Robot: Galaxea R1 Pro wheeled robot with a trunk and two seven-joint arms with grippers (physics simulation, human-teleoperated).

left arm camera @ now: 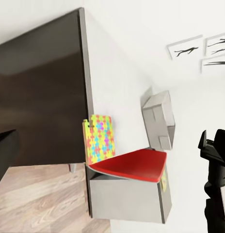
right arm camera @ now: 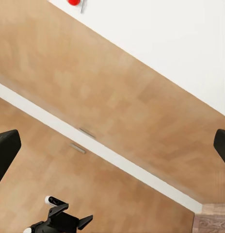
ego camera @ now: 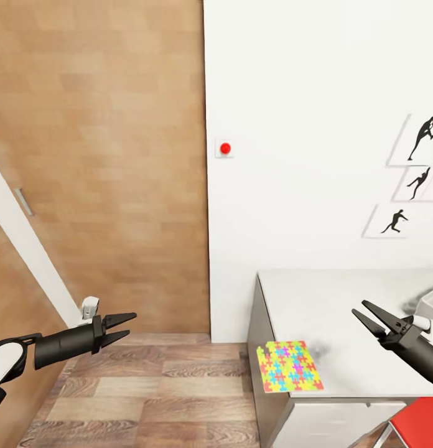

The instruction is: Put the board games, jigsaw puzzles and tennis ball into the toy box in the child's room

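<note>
Both end effectors, left point(ego camera: 120, 328) and right point(ego camera: 366, 316), are released. Approach the jigsaw puzzle point(ego camera: 289, 366) overhanging the bench point(ego camera: 341, 305) front-left corner; grip that overhang.

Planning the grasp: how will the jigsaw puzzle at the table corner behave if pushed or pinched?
The jigsaw puzzle is a thin flat sheet, so probably light and prone to sliding on the smooth table. It overhangs the corner slightly, so a push outward may drop it. Interlocking pieces might flex or separate under an edge pinch.
</note>
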